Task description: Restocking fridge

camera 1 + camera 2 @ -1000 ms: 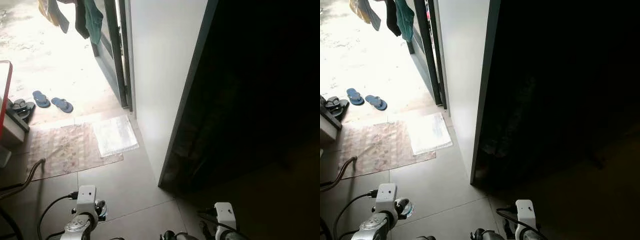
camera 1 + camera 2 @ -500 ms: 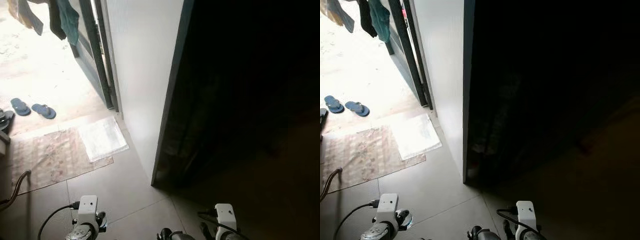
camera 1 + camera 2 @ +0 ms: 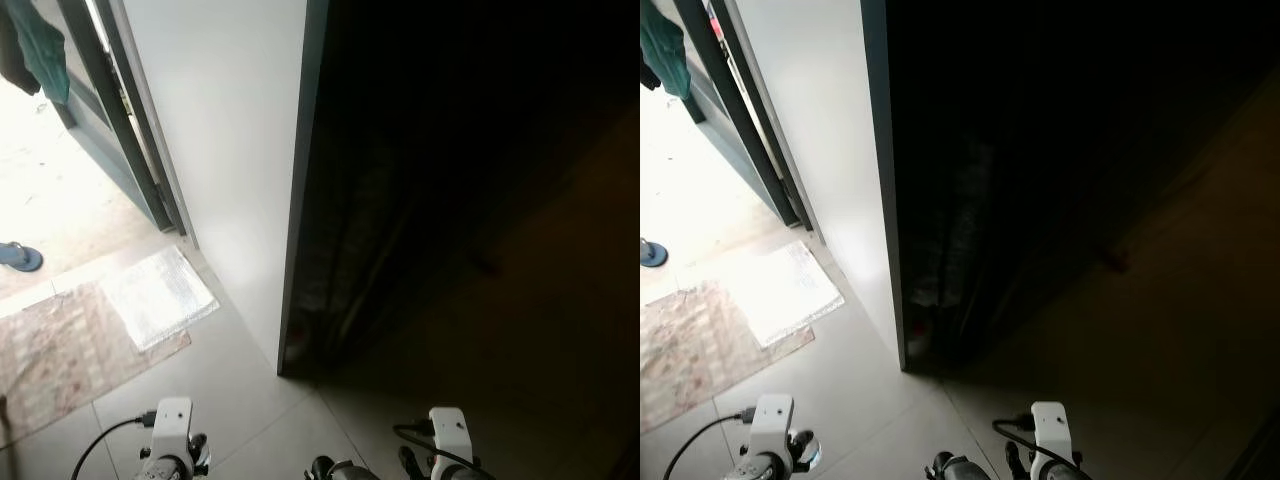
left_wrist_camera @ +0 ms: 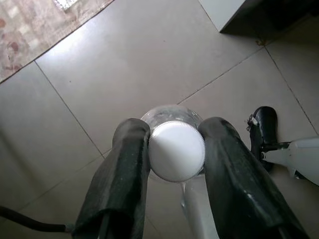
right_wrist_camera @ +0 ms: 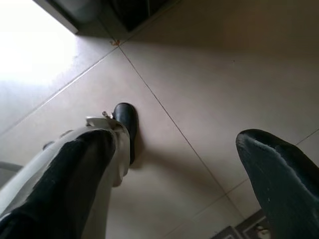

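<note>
Dark interior [image 3: 480,200] beyond the white panel [image 3: 230,150]: contents too shadowed to tell. Bottle [image 4: 175,149] in the left claw [image 4: 174,154]: only its white cap and clear shoulder show, body hidden below. Blue sandal [image 3: 15,257] and hanging teal cloth [image 3: 40,50]: cut off by the frame edge.

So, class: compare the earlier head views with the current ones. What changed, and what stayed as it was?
The camera swung right: the white panel, mat and doorway slid left, and the sandals have mostly left the picture. That is the robot turning, not the things moving. Both arms stay low. The left gripper is shut on a white-capped bottle; the right gripper is open above the tiles.
</note>
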